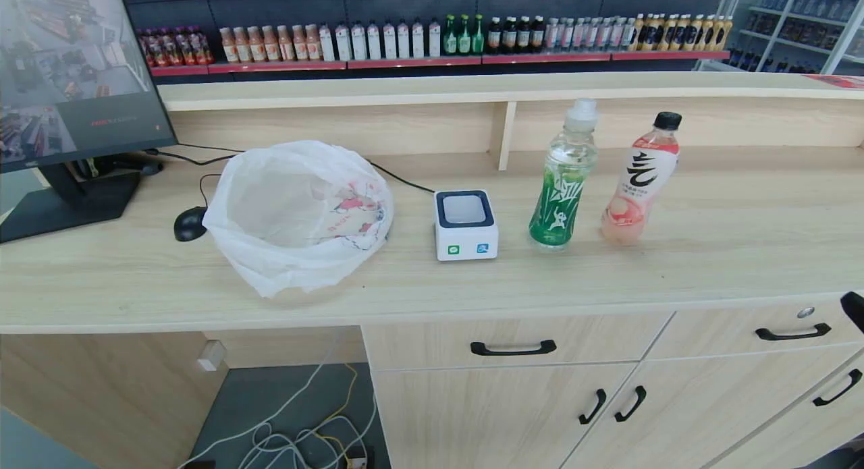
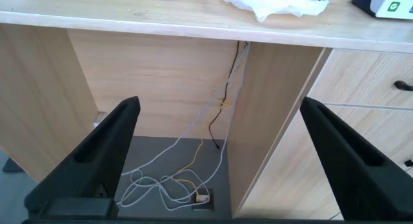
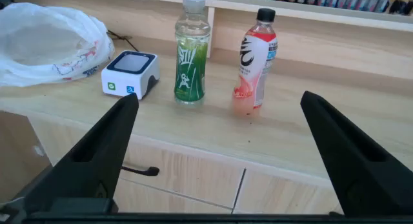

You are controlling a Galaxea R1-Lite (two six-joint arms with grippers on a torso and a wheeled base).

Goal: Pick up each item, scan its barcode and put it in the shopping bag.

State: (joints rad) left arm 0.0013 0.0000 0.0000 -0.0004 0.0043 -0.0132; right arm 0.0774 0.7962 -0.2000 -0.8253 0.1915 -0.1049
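Note:
On the wooden counter (image 1: 742,239) stand a green-labelled clear bottle (image 1: 563,179) and, to its right, a pink-labelled bottle (image 1: 638,179) with a black cap, both upright. A small white barcode scanner (image 1: 466,225) sits to the left of them. Further left lies the open white plastic shopping bag (image 1: 297,212). My right gripper (image 3: 219,100) is open, held in front of the counter edge and facing the green bottle (image 3: 191,53) and the pink bottle (image 3: 255,62) from a distance. My left gripper (image 2: 221,101) is open too, held a little higher than the counter top, with nothing between its fingers.
A monitor (image 1: 74,71) and a black mouse (image 1: 189,224) are at the counter's left end. Drawers with black handles (image 1: 513,348) are below the counter. Loose cables (image 2: 187,179) lie on the floor in the knee-hole. A raised shelf (image 1: 499,88) backs the counter.

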